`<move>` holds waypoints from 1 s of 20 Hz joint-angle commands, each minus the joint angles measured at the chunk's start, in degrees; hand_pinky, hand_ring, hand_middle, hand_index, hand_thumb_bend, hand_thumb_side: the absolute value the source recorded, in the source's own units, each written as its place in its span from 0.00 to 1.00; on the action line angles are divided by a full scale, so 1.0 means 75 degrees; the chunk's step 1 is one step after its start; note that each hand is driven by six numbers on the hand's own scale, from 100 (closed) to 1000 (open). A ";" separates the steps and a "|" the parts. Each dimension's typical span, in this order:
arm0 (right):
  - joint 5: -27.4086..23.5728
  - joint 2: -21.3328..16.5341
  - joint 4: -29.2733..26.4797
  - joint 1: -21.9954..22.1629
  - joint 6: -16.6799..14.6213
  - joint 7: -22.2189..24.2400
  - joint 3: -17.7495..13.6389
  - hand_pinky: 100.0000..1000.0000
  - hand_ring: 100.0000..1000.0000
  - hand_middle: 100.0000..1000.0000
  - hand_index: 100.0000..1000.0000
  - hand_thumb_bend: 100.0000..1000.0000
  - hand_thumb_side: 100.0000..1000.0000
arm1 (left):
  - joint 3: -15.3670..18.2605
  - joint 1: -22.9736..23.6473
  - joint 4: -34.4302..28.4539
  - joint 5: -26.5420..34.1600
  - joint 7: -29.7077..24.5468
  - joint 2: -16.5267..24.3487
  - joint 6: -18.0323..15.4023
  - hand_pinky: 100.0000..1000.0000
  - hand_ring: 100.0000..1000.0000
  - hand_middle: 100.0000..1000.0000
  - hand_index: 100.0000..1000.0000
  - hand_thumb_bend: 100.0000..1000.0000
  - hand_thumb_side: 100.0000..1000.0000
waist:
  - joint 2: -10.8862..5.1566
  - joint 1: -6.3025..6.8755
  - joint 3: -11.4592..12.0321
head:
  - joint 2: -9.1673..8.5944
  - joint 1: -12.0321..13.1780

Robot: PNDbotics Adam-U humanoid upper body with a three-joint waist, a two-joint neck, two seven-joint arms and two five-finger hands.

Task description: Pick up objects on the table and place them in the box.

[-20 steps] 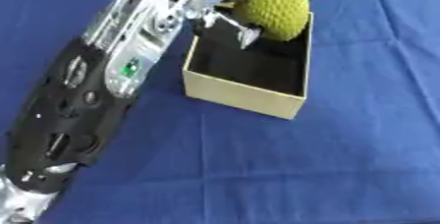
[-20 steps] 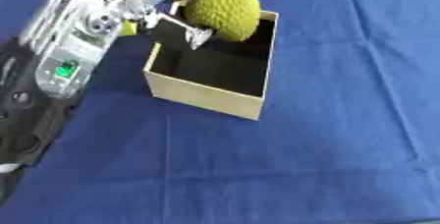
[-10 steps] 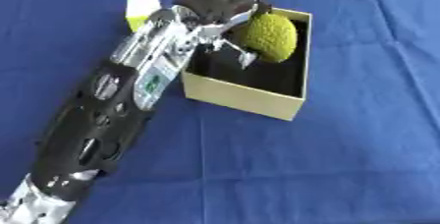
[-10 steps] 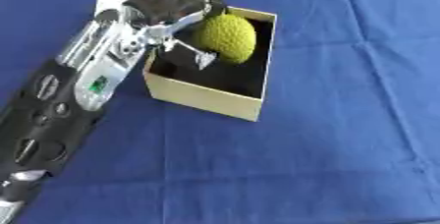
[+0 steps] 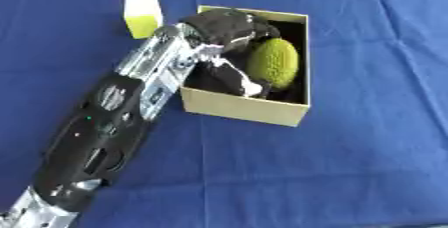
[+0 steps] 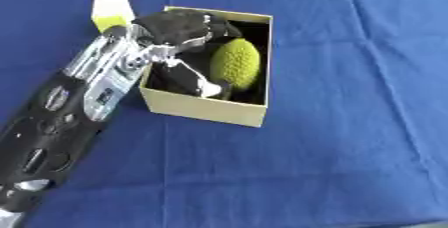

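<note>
While left hand [image 5: 229, 32] lets go of it, bumpy green fruit [image 5: 273, 63] sits w/in box [image 5: 245, 109].

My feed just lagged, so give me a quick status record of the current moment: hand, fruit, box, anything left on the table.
left hand: inside the box, fingers open beside the fruit
fruit: green, bumpy, down between the box walls, released by the hand
box: tan cardboard, open top, dark inside
left on table: small yellow and white block, beside the box's far left corner
table cover: blue cloth
right hand: not in view
</note>
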 commanded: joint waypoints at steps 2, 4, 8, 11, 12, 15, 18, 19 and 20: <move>-0.0042 -0.0132 -0.0115 -0.0051 0.0014 -0.0003 -0.0110 0.82 0.75 0.73 0.78 0.08 0.58 | 0.0330 -0.0211 -0.0400 0.0171 0.0223 0.0292 0.0070 0.83 0.83 0.81 0.94 0.49 0.55 | -0.0155 -0.0031 0.0011 | 0.0016 -0.0057; -0.0038 -0.0139 -0.0115 -0.0040 0.0018 -0.0008 -0.0116 0.82 0.75 0.73 0.78 0.08 0.58 | 0.0500 -0.0321 -0.0599 0.0405 0.0366 0.0449 0.0174 0.81 0.82 0.79 0.93 0.47 0.55 | -0.0159 -0.0025 0.0018 | 0.0036 -0.0096; -0.0025 -0.0167 -0.0115 -0.0013 0.0028 -0.0047 -0.0148 0.82 0.75 0.73 0.78 0.08 0.58 | 0.0845 -0.0548 -0.1045 0.0952 0.0582 0.0888 0.0463 0.79 0.80 0.76 0.90 0.43 0.53 | -0.0165 -0.0009 0.0044 | 0.0068 -0.0163; -0.0012 -0.0202 -0.0115 0.0012 0.0024 -0.0072 -0.0163 0.82 0.75 0.73 0.78 0.08 0.58 | 0.1097 -0.0713 -0.1376 0.1206 0.0545 0.1361 0.0672 0.80 0.80 0.77 0.91 0.41 0.53 | -0.0167 0.0002 0.0075 | 0.0081 -0.0212; -0.0005 -0.0218 -0.0115 0.0029 0.0027 -0.0078 -0.0170 0.82 0.75 0.73 0.78 0.08 0.58 | 0.1200 -0.0763 -0.1477 0.1239 0.0502 0.1556 0.0756 0.81 0.81 0.78 0.91 0.41 0.53 | -0.0166 0.0007 0.0089 | 0.0084 -0.0230; 0.0014 -0.0261 -0.0115 0.0071 0.0038 -0.0098 -0.0193 0.82 0.75 0.73 0.78 0.08 0.58 | 0.1500 -0.0878 -0.1556 0.1195 0.0292 0.2126 0.1009 0.82 0.82 0.79 0.92 0.41 0.52 | -0.0160 0.0030 0.0129 | 0.0075 -0.0274; 0.0032 -0.0294 -0.0115 0.0102 0.0044 -0.0116 -0.0205 0.82 0.75 0.73 0.78 0.08 0.58 | 0.1698 -0.0959 -0.1192 0.1134 0.0078 0.2555 0.1209 0.84 0.84 0.81 0.93 0.42 0.51 | -0.0150 0.0048 0.0161 | 0.0060 -0.0309; 0.0036 -0.0302 -0.0115 0.0111 0.0046 -0.0122 -0.0209 0.82 0.75 0.73 0.78 0.08 0.58 | 0.1734 -0.0991 -0.1009 0.1127 -0.0001 0.2663 0.1229 0.84 0.84 0.81 0.93 0.43 0.51 | -0.0144 0.0050 0.0166 | 0.0052 -0.0317; 0.0039 -0.0308 -0.0115 0.0119 0.0049 -0.0127 -0.0212 0.82 0.75 0.73 0.78 0.08 0.58 | 0.1754 -0.1019 -0.0819 0.1127 -0.0087 0.2749 0.1213 0.86 0.85 0.82 0.93 0.44 0.49 | -0.0137 0.0050 0.0169 | 0.0045 -0.0325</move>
